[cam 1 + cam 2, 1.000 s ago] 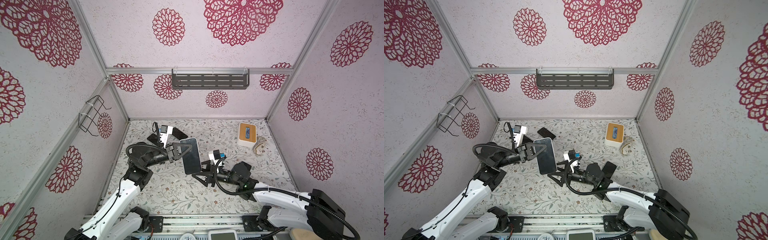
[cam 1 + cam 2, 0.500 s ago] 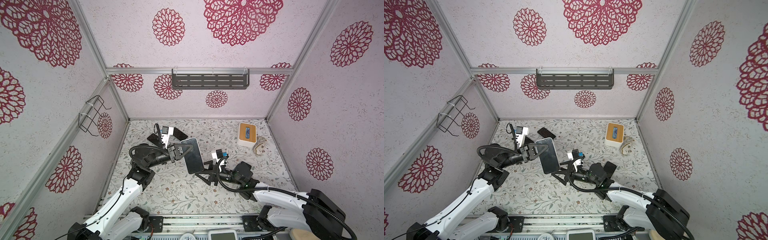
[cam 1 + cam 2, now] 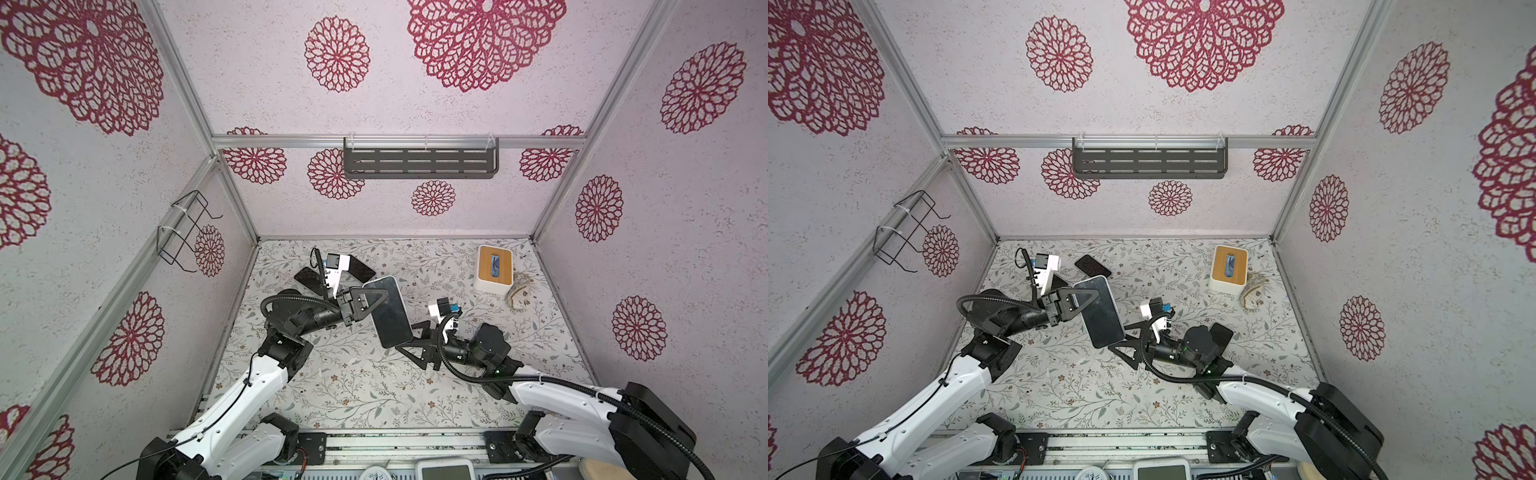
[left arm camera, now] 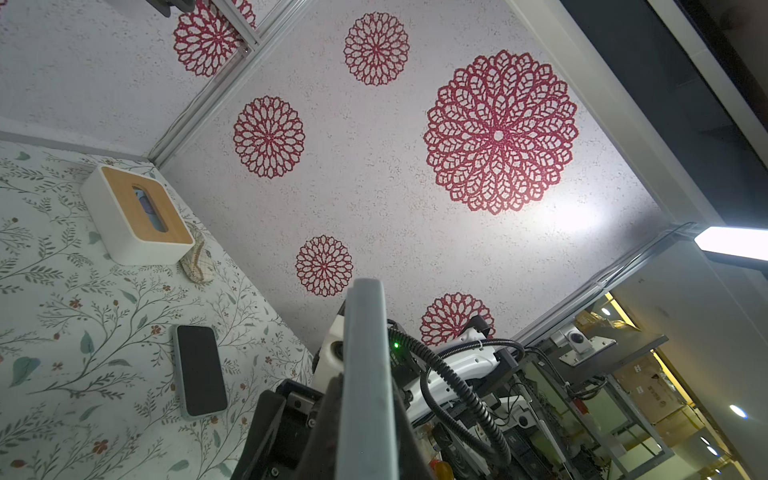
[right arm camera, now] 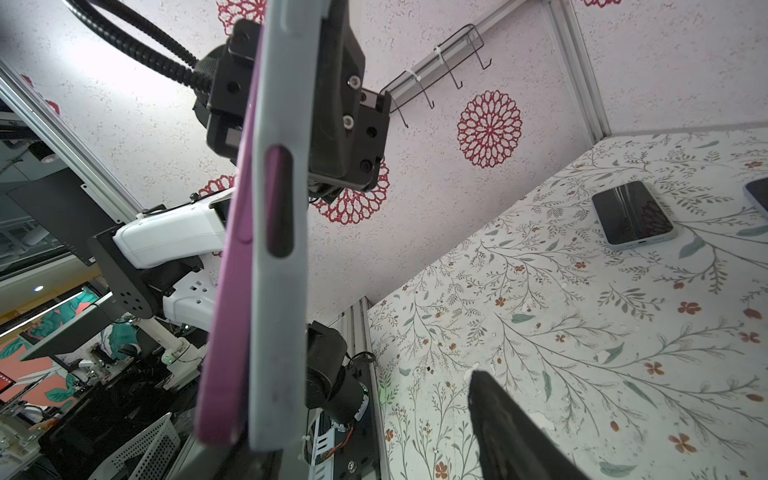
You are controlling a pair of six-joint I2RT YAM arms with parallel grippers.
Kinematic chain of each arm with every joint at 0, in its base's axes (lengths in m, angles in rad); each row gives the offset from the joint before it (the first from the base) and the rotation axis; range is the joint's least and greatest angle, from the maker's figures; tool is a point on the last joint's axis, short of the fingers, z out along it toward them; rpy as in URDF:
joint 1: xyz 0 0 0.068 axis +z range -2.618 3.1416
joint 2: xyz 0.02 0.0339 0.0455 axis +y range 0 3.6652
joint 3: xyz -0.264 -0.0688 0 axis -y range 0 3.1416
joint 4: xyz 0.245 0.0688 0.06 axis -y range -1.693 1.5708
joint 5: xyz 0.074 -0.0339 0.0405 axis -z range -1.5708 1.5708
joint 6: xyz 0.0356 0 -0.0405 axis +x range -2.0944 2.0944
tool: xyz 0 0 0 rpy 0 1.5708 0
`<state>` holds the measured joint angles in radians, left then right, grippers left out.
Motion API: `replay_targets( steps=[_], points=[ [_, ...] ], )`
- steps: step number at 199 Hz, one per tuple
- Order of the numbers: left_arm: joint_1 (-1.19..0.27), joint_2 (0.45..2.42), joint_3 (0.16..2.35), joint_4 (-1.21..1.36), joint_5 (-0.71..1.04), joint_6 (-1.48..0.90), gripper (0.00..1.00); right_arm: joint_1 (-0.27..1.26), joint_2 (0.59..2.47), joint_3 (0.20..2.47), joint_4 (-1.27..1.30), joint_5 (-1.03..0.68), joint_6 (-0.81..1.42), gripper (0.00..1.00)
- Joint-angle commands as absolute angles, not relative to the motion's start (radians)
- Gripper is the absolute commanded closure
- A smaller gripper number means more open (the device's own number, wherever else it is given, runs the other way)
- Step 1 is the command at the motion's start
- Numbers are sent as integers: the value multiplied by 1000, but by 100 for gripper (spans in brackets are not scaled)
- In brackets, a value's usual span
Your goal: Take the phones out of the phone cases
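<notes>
The left gripper is clamped on a long edge of the phone case and holds it off the table, leaving the end beyond its fingers free. The purple phone sits in the case, apparently lifting along one side. The right gripper is spread wide at that free end, likely lined up to pinch and peel.

You have a leafy floral tabletop. At its far right corner stands a white tissue box with a wooden lid, a woven bundle just beside it. Near the far left, a dark phone and a second phone lie flat.
</notes>
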<state>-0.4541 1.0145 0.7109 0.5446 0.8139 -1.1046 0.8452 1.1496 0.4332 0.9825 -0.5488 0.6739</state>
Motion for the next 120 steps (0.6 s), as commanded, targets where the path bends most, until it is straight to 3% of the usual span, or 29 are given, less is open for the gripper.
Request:
replay_targets(
  steps=[1,47,85,120],
  points=[
    [-500,1021,695,580,891,-1115,100,811,1114,459,1075,-498,710,30],
    [-509,1043,676,570,891,-1094,100,776,1093,459,1052,-527,723,30],
    [-522,1039,698,362,871,-956,100,752,1077,466,1011,-565,720,30],
    [-530,1036,696,341,877,-920,100,736,1082,469,979,-592,715,30]
  ],
)
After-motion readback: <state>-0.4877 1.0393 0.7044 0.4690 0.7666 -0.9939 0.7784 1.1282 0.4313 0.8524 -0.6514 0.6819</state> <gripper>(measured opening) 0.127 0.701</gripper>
